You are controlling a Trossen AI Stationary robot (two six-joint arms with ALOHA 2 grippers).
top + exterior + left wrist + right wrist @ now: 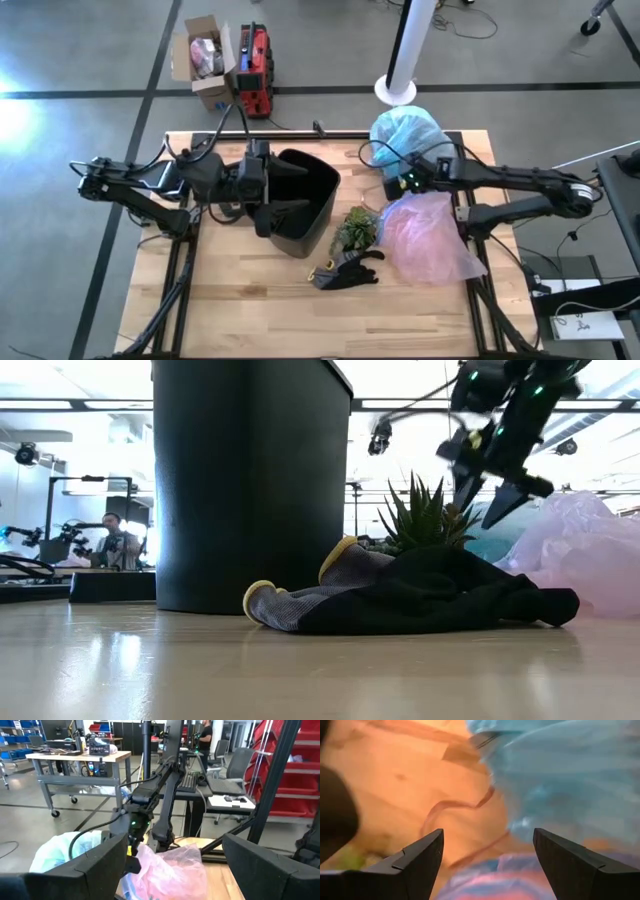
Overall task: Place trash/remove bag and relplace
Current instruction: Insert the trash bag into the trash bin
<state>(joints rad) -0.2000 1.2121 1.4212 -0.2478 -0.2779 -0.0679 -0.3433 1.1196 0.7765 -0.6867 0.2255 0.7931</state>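
The teal-blue bag (405, 132) lies bunched on the table's far right part; it fills the upper right of the right wrist view (560, 770). My right gripper (400, 183) hangs open just near of it, slanting down, with the pink bag's edge showing between its fingers (487, 865); the low view shows its fingers apart and clear of the table (487, 500). The black bin (300, 205) stands upright on its base at mid-table. My left gripper (288, 189) is open and level over the bin's left rim, nothing between its fingers (172, 870). No loose trash is in view.
A pink plastic bag (430, 235) lies on the right, near of my right gripper. A green plant tuft (355, 228) and a black-and-yellow glove (345, 270) lie right of the bin. Bare wood runs along the table's near edge (300, 320).
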